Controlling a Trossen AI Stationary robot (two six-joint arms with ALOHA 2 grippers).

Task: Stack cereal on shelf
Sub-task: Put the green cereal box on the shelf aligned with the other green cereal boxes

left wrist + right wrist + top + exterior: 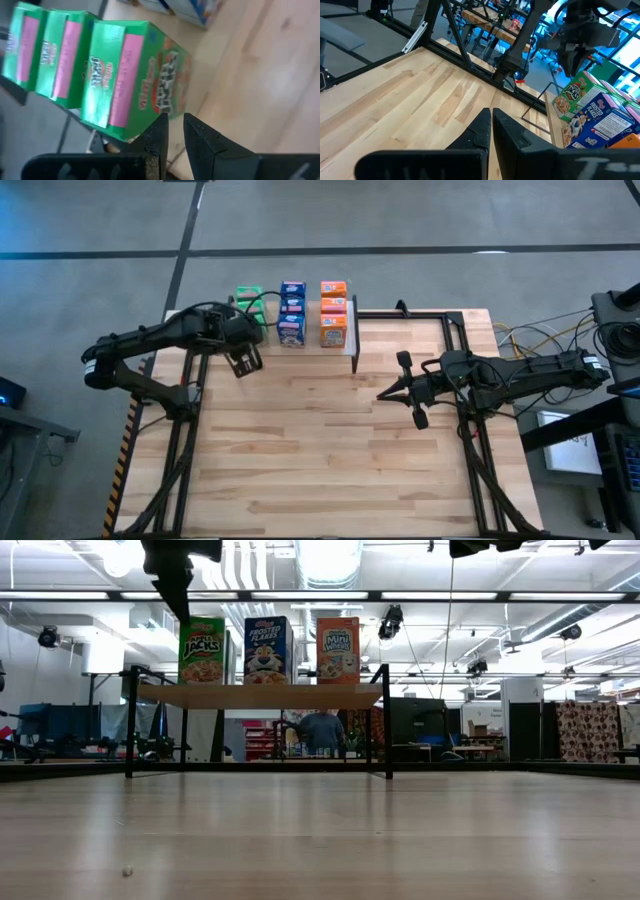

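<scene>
The right hand (383, 394) hovers closed and empty over the bare counter (330, 450); farther back, the left hand (245, 365), nearly closed and empty, hangs beside green, blue and orange cereal (292, 313) rows on the shelf (352, 330).

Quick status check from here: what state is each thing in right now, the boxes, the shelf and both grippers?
green boxes: upright in a row on the shelf.
blue boxes: upright in the middle row.
orange boxes: upright in the third row.
shelf: standing level, loaded.
left gripper: nearly shut, empty, beside the green row.
right gripper: shut, empty, over the table.
</scene>
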